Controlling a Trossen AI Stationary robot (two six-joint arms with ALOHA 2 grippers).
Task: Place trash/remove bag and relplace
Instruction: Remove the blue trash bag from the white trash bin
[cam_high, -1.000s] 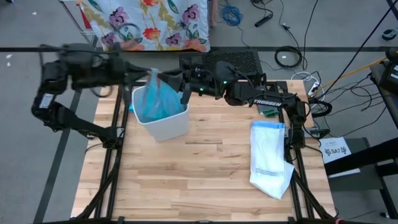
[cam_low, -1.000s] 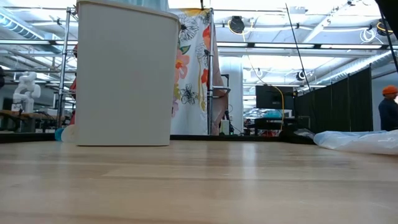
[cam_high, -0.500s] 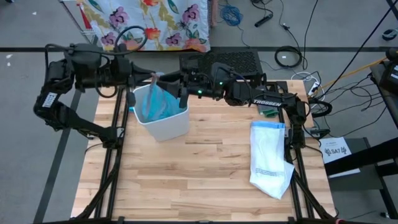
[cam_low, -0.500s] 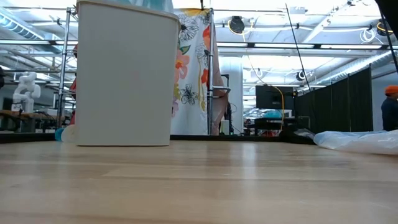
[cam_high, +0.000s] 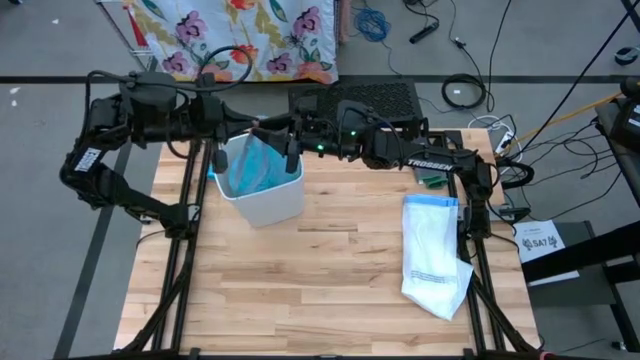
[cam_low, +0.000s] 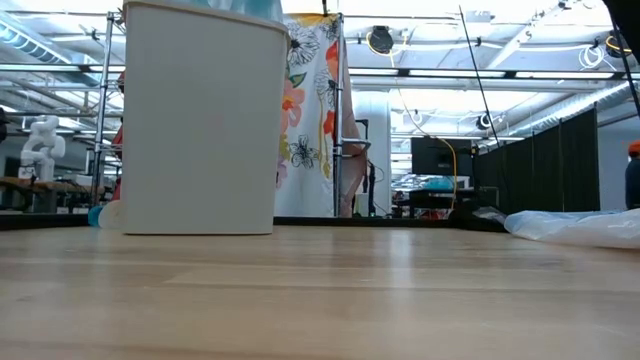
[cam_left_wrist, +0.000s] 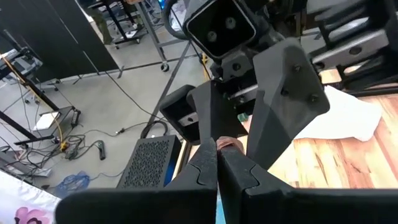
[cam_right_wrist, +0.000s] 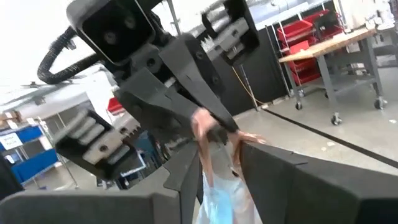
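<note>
A light-blue bag (cam_high: 252, 165) stands in the white bin (cam_high: 268, 200) at the table's far left, gathered into a peak above the rim. My left gripper (cam_high: 248, 127) reaches in from the left and is shut on that peak. My right gripper (cam_right_wrist: 217, 168) comes level from the right. It is open, one finger on each side of the bag's neck (cam_right_wrist: 219, 177), just under the left fingertips; I cannot tell whether they touch it. The white replacement bag (cam_high: 435, 255) lies flat on the table's right. The trash is hidden. My left gripper pinches the bag's gathered, pinkish top (cam_left_wrist: 229, 144) between its two fingers, coming nearly level from the table's left. The bag hangs below the fingers, with its lower part inside the bin.
The bin (cam_low: 205, 120) stands upright on the wooden table (cam_high: 330, 290). A flowered cloth (cam_high: 240, 35) hangs beyond the far edge. Cables and a black mesh box (cam_high: 385, 95) lie behind the right arm. Bare wood spreads between the bin and the near edge.
My left arm has swung a little toward the table's right, carrying the bag's gathered top with it. The bag's peak now stands lower and narrower above the bin's rim than a second ago. The bin has not moved.
</note>
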